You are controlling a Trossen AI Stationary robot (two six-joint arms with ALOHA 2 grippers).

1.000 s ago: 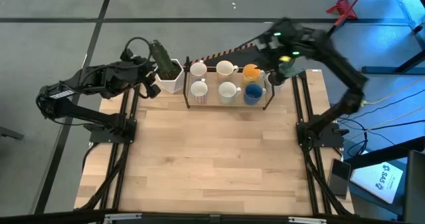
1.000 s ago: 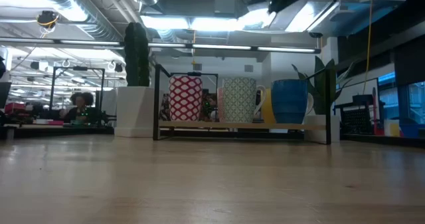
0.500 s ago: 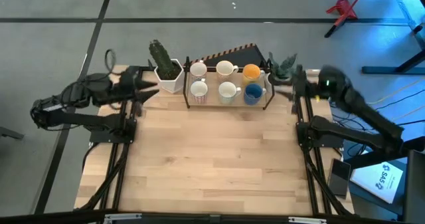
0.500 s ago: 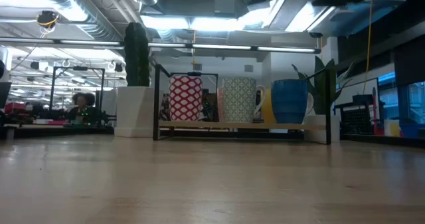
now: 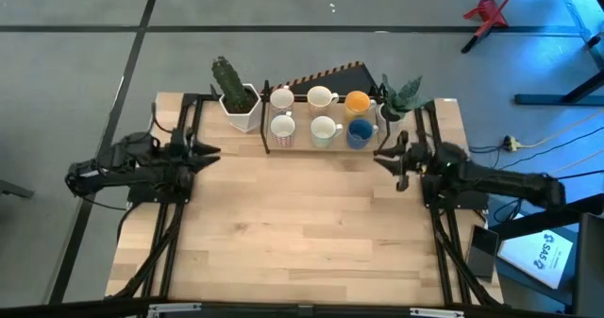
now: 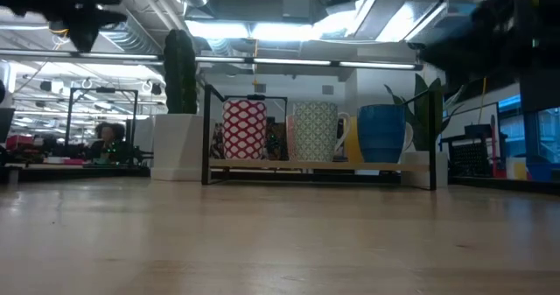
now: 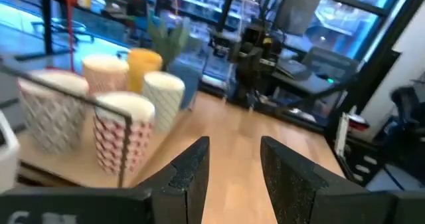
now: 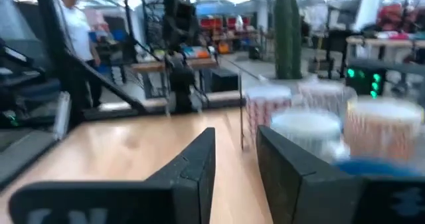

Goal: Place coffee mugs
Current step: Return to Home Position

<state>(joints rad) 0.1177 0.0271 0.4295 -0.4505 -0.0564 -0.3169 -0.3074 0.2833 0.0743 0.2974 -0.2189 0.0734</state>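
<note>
six coffee mugs (image 5: pixel 324 127) fill the rack (image 5: pixel 321 151) at the table's (image 5: pixel 302 224) far edge. left gripper (image 5: pixel 211 154) and right gripper (image 5: pixel 382 158) hang spread, empty, near its side edges.

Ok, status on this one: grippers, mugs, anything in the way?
Left gripper open, empty, table's left side. Right gripper open, empty, right side near the rack. Six mugs upright on the rack. Potted plants flank it, clear of both grippers.
</note>
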